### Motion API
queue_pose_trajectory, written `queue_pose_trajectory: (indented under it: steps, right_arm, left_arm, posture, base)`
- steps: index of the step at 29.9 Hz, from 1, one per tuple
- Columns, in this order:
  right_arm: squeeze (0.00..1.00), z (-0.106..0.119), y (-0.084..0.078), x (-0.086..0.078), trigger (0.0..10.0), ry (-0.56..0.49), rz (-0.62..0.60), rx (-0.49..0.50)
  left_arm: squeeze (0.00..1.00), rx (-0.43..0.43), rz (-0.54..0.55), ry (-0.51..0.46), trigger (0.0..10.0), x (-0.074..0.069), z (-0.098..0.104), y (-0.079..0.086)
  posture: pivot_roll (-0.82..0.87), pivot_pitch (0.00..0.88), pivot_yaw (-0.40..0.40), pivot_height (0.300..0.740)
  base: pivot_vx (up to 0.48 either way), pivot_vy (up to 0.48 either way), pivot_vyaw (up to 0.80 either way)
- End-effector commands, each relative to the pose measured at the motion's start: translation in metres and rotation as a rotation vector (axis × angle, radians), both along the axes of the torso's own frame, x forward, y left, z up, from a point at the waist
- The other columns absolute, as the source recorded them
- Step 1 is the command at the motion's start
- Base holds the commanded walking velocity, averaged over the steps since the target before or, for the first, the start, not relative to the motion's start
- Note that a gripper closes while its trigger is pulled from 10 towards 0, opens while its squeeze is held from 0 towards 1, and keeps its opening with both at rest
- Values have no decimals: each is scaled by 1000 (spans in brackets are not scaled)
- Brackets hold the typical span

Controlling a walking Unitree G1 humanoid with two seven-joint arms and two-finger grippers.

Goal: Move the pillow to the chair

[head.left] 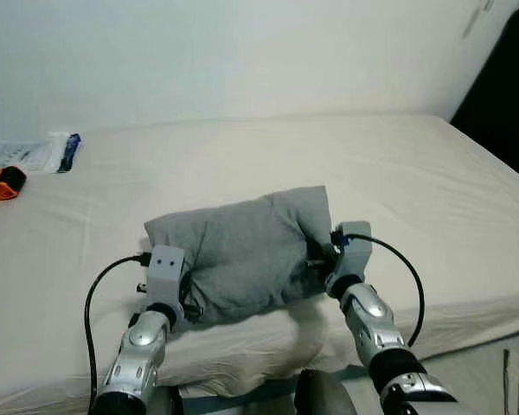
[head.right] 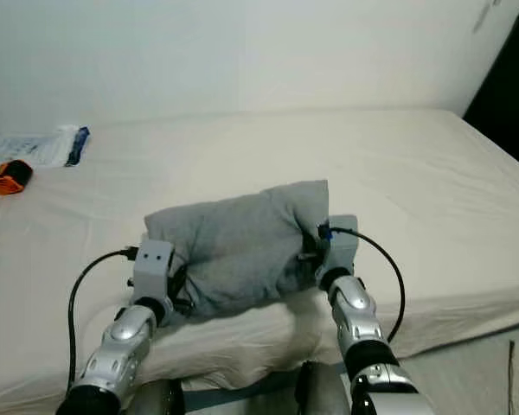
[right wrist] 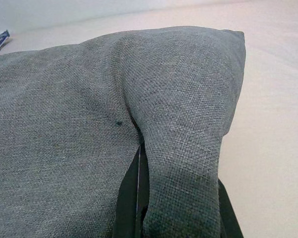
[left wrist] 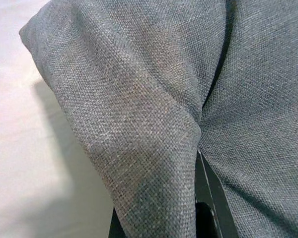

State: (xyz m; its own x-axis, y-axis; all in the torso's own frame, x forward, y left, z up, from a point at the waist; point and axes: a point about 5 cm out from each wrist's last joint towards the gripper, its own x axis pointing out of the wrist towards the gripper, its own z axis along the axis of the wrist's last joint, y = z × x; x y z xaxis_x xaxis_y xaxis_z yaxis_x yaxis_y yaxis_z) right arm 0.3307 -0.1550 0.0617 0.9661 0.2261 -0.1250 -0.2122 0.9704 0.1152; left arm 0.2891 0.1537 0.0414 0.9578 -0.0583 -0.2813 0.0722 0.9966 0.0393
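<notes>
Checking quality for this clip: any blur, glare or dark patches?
Left eye view: soft but evenly lit, bed slightly washed out. Left wrist view: pillow weave crisp, casting a soft shadow, bed overexposed. Right wrist view: pillow sharp, background bed blurred.

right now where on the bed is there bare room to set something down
The white bed sheet is bare from the grey fabric pillow out to the right edge and back to the wall. It is crowded at the far left corner: an orange-and-black object and a clear plastic packet.
</notes>
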Motion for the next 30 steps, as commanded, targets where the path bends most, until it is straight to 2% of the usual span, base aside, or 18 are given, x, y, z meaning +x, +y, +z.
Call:
queue_pose_trajectory:
  steps: [1, 21, 30]
  right_arm:
    - [0, 5, 3, 2, 10000, -17, 14, -4]
    - [0, 5, 4, 2, 10000, -25, 32, -15]
    - [0, 7, 9, 1, 10000, -46, 81, 8]
  left_arm:
    - [0, -12, -2, -37, 10000, 4, 7, -3]
    - [0, -10, 13, -40, 10000, 4, 5, 3]
    - [0, -11, 10, -42, 10000, 4, 5, 0]
  posture:
    - [-6, 0, -109, 623]
    - [-3, 0, -120, 623]
    - [0, 0, -117, 633]
  base:
    - [0, 0, 0]
    - [0, 0, 0]
    - [0, 0, 0]
